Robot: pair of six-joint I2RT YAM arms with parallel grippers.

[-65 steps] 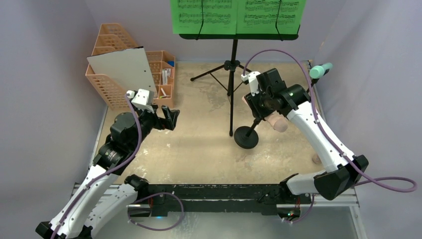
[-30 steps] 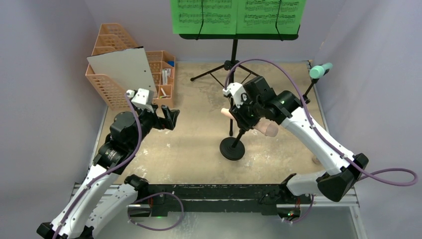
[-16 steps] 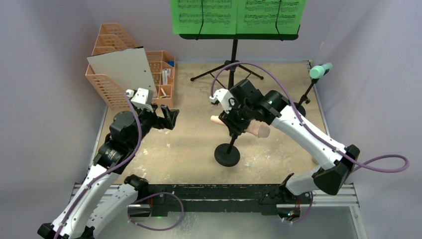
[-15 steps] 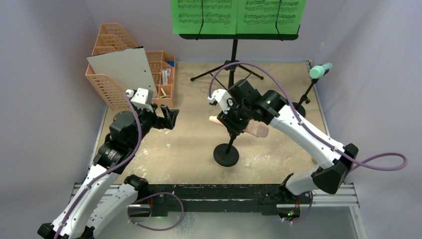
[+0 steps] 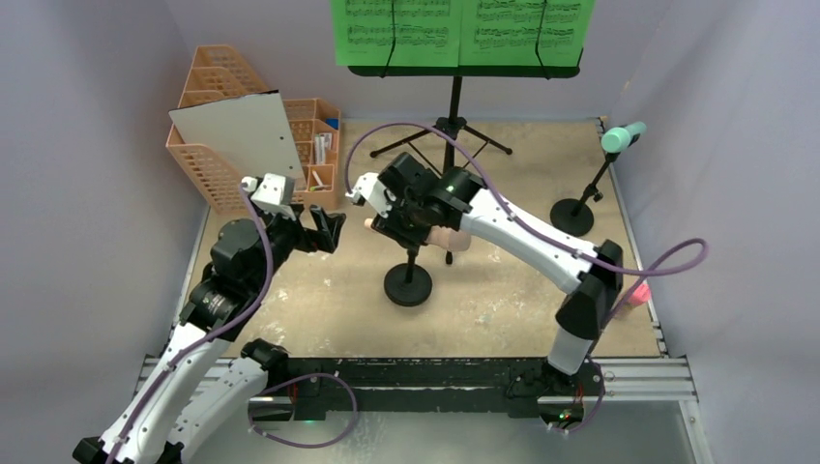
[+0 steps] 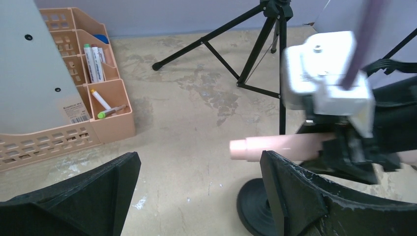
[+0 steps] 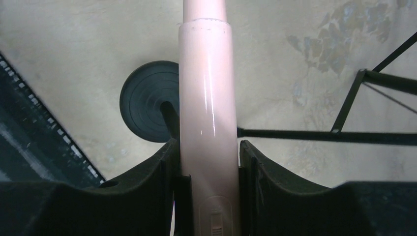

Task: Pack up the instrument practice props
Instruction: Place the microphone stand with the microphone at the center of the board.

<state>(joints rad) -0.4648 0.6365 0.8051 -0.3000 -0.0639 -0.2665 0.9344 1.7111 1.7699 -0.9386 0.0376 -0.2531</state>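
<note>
The right tool (image 7: 207, 147) pinches the pink toy microphone (image 7: 205, 73) across its barrel, a black round-based holder (image 7: 142, 108) just beneath it, while the left tool (image 6: 199, 162) hovers nearby, spread wide and empty.

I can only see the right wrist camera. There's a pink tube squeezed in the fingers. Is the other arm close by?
Observer: Yes. The left fingers are wide open, facing the tip of the pink mic, not touching it.
Operator: Is there another mic?
Observer: A mint mic stands on its holder near the table's right edge.
Operator: What else needs packing?
Observer: Two green pages sit on the music stand at the back.
</note>
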